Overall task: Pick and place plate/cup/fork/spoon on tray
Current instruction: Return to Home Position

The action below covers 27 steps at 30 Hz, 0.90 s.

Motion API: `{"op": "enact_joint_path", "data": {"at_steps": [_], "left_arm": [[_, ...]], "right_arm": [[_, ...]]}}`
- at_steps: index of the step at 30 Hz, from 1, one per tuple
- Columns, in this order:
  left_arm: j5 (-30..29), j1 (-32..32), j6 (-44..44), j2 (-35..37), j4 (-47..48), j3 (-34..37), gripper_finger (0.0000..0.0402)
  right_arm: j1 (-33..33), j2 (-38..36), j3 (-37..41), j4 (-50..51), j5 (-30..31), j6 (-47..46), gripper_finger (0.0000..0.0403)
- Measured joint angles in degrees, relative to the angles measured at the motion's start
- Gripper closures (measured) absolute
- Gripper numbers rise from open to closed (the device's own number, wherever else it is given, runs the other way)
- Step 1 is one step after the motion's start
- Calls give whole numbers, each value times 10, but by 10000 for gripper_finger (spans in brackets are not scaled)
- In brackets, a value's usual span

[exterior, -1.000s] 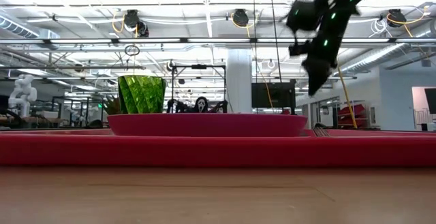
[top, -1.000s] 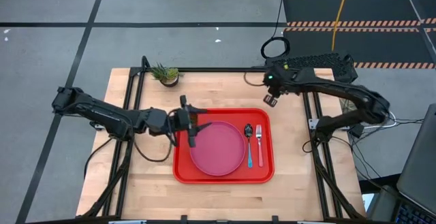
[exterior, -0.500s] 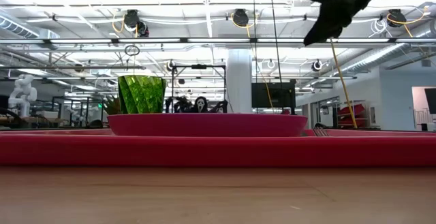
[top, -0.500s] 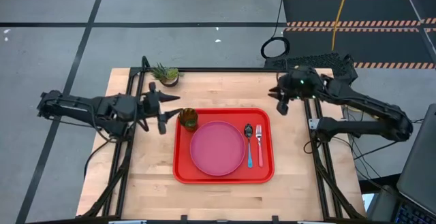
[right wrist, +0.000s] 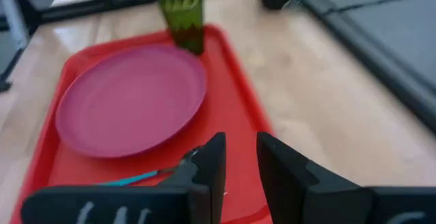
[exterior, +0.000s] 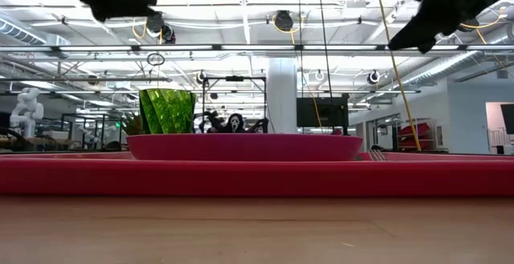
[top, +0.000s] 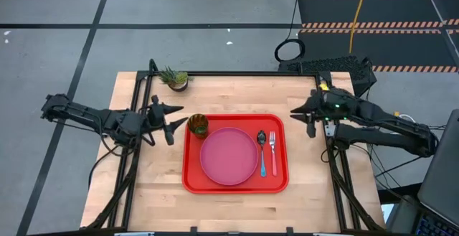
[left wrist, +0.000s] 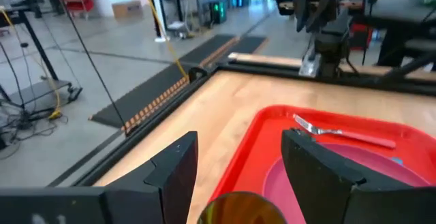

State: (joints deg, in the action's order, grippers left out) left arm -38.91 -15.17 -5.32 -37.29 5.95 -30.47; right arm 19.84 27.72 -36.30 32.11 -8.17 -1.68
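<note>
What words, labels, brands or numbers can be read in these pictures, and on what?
No text can be read.
Pale marks on the left gripper, left wrist view: too blurred to read.
Pale marks on the right gripper, right wrist view: too blurred to read.
The tray, plate and cup show no print.

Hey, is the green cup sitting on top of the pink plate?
No, the cup stands on the tray in a corner, beside the plate.

Wooden table (top: 158, 186) carries red tray (top: 281, 166); potted plant (top: 174, 79) near a corner.
</note>
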Motion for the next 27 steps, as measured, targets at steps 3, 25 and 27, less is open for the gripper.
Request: {"op": "enact_joint_path", "data": {"at_steps": [3,25,27], "left_arm": [[-1,6,11,63,-39,54,188],[109,96,6,231,-155,245,391],[109,96,0,233,-145,245,394]], "right_arm": [[-10,-48,0,10,40,1,325],[-19,-120,176,-223,36,-106,325],[-23,-127,197,-260,36,-102,325]]}}
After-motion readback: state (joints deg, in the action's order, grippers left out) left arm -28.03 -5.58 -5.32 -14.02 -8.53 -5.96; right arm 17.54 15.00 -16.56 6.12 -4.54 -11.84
